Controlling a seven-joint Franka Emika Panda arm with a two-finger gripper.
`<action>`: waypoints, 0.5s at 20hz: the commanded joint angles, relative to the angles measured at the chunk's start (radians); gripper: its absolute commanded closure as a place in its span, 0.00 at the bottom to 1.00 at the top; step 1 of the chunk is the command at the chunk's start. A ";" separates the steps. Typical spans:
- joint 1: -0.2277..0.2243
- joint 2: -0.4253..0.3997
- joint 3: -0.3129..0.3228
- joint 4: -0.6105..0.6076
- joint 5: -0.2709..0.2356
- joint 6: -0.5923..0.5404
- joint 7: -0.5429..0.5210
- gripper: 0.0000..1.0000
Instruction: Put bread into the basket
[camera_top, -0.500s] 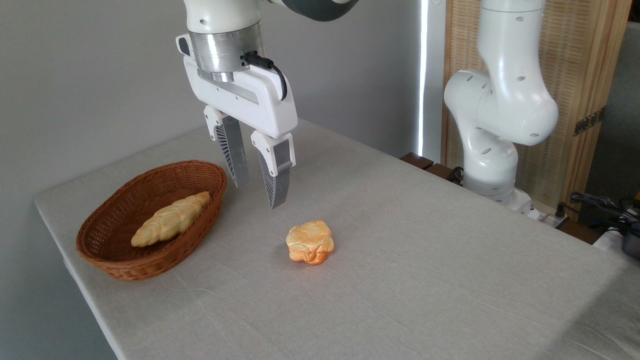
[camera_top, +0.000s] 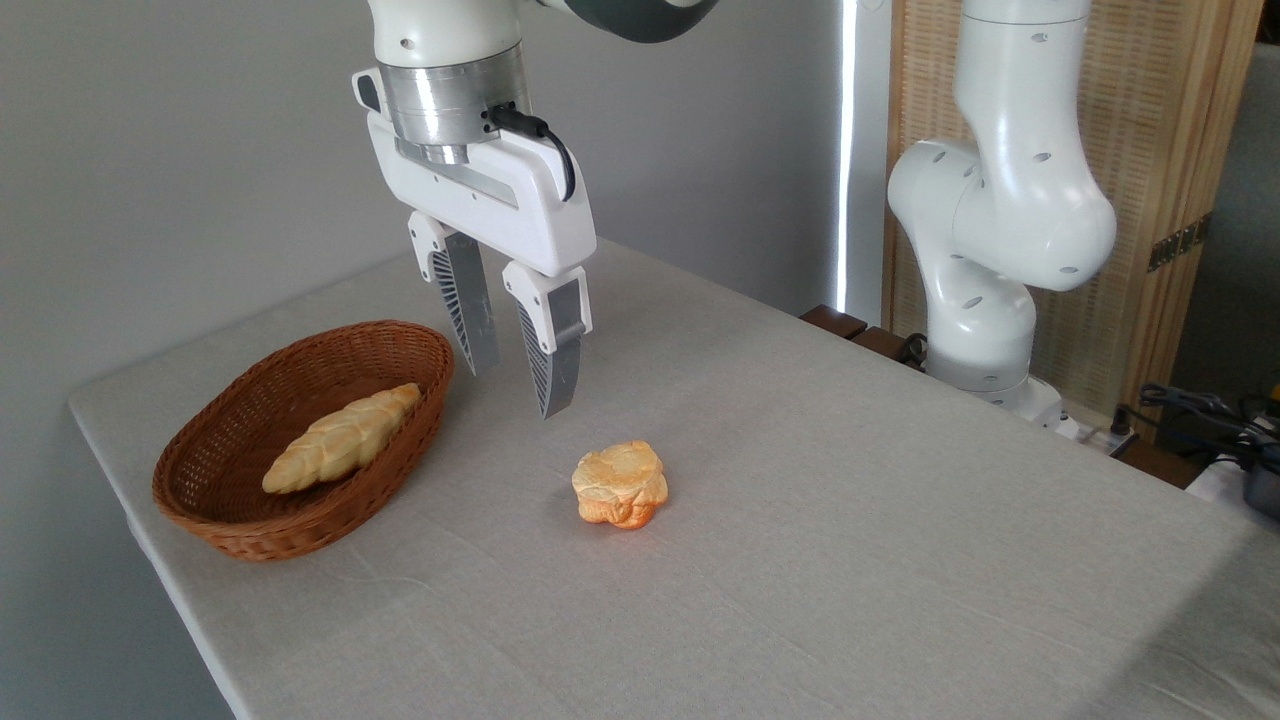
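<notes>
Now, claw (camera_top: 517, 390): we see it parted, empty, barely shifted since before.
Small round golden bun (camera_top: 620, 484): untouched at its 4 o'clock.
Oval reddish-brown wicker basket (camera_top: 235, 525): we await grasp.

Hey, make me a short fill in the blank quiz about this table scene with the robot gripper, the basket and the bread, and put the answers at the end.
1. The braided loaf lies inside the ____.
2. The bun sits on the ____, outside the basket.
3. The gripper hangs above the table with its fingers ____ and nothing between them.
4. In the picture, the basket is to the ____ of the bun.

Missing words: basket; table; open; left
</notes>
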 joint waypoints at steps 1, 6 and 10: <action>0.126 -0.004 -0.122 0.012 -0.017 -0.026 0.004 0.00; 0.139 -0.004 -0.136 0.012 -0.017 -0.026 0.004 0.00; 0.139 0.000 -0.136 0.012 -0.017 -0.026 0.005 0.00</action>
